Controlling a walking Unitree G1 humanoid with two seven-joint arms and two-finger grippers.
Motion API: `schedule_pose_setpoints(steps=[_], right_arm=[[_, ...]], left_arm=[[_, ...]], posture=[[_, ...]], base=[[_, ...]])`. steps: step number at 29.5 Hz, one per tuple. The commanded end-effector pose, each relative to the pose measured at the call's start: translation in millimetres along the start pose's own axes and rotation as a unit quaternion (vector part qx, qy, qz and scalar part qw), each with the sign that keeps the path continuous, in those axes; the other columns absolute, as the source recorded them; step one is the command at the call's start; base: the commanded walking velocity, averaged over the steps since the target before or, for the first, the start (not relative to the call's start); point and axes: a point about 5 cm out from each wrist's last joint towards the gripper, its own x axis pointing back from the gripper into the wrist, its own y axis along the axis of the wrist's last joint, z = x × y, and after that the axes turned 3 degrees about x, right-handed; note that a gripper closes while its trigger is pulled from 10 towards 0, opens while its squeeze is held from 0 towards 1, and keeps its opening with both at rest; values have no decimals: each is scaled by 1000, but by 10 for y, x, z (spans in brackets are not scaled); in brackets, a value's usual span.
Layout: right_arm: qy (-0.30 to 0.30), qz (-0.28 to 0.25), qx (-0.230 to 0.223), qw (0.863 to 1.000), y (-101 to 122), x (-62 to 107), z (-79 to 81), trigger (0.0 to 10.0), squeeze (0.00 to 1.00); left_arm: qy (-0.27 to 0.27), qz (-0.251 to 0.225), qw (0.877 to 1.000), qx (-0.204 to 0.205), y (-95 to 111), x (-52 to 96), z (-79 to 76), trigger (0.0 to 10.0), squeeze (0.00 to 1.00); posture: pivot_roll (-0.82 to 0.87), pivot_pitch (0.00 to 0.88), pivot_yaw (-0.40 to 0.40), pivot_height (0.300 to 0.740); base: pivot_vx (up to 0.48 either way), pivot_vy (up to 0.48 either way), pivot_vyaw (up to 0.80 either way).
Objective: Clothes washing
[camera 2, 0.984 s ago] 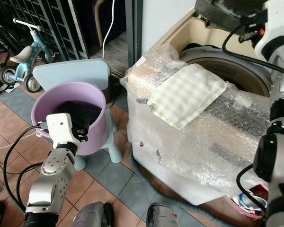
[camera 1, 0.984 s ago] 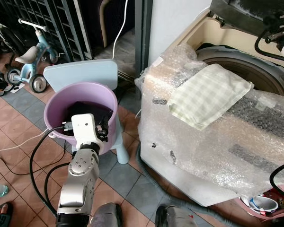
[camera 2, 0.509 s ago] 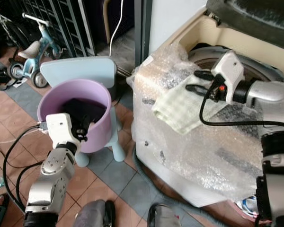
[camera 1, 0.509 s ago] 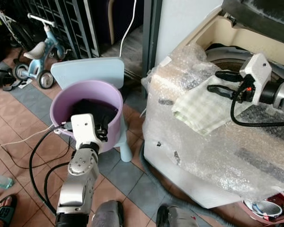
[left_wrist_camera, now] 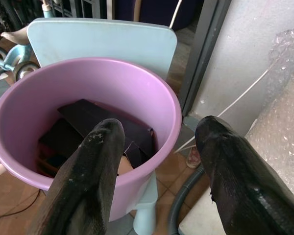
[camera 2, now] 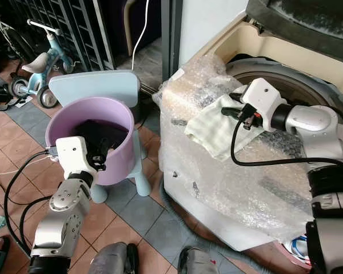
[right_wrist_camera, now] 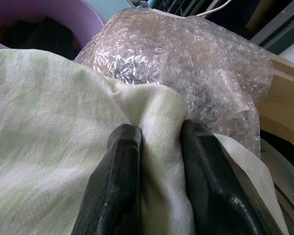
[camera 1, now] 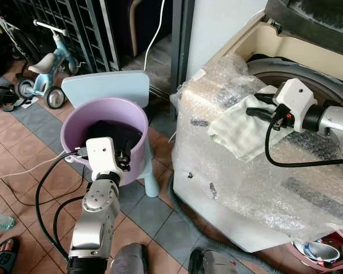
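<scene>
My right tool (right_wrist_camera: pixel 157 147) pinches a fold of the green checked cloth (camera 1: pixel 240 128), which lies on the bubble wrap (camera 1: pixel 263 177) over the washing machine (camera 2: pixel 274 40) rim. My left tool (left_wrist_camera: pixel 159 147) is spread wide above the purple bucket (camera 1: pixel 80 123) holding dark boxes (left_wrist_camera: pixel 95 122), which sits on a light blue stool (camera 1: pixel 111 85).

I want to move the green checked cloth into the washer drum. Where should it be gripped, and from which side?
Grip the raised fold at the green checked cloth's drum-side edge, coming from the drum side as the right gripper does; the rest lies flat on the bubble wrap.
</scene>
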Motion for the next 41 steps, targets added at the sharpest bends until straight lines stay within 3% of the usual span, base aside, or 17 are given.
schedule_pose_setpoints(steps=[1,4,8,14,21,25,29,30,31,32,33,34,35,36,37,41], right_arm=[[-6,11,-12,1000,-64,9,23,0,0],[-26,6,-41,999,-95,36,-30,0,0],[-67,45,-40,996,-197,73,-116,0,0],[-164,75,-85,980,-288,129,-290,0,0],[-205,34,-152,966,-268,162,-400,0,0],[-210,18,-164,964,-251,170,-419,0,0],[-257,-10,-178,950,-193,207,-523,0,0],[-302,3,-174,937,-198,245,-601,784,0],[-323,10,-178,929,-209,266,-634,2902,0],[-335,14,-181,924,-219,278,-651,2902,0],[-346,14,-185,920,-219,289,-669,7843,0],[-356,8,-191,915,-206,295,-690,10000,0],[-358,6,-192,914,-201,295,-694,10000,0],[-360,5,-189,913,-194,296,-700,10000,141],[-359,3,-196,913,-194,291,-698,10000,1000],[-391,35,-182,901,-233,335,-737,10000,1000]], left_arm=[[0,3,1000,7,-15,13,-24,10000,0],[-1,6,1000,9,-22,17,-28,10000,0],[1,7,1000,10,-24,20,-24,10000,0],[3,7,1000,11,-22,21,-18,10000,0],[3,7,1000,11,-20,17,-13,10000,0],[3,7,1000,11,-19,14,-15,10000,0],[3,7,1000,12,-18,11,-17,10000,0],[3,7,1000,11,-18,9,-17,10000,0],[2,7,1000,11,-18,8,-17,10000,0],[2,7,1000,12,-18,7,-17,10000,0],[2,7,1000,12,-17,7,-18,10000,0],[2,7,1000,11,-17,6,-19,10000,0],[2,7,1000,11,-17,5,-20,10000,0],[2,7,1000,11,-17,5,-19,10000,0],[3,6,1000,11,-16,5,-19,10000,0],[3,6,1000,12,-15,3,-22,10000,0]], posture=[[8,109,5,740],[8,112,3,740],[9,115,3,740],[13,117,4,740],[12,115,5,740],[11,115,5,740],[9,114,4,740],[9,114,5,740],[9,114,5,740],[8,114,5,740],[10,113,4,740],[11,112,4,740],[11,112,4,740],[11,112,4,740],[11,112,4,740],[11,113,3,740]], base=[[0,0,0],[0,0,0],[0,0,0],[0,0,0],[0,0,0],[0,0,0],[0,0,0],[0,0,0],[0,0,0],[0,0,0],[0,0,0],[0,0,0],[0,0,0],[0,0,0],[0,0,0],[0,0,0]])
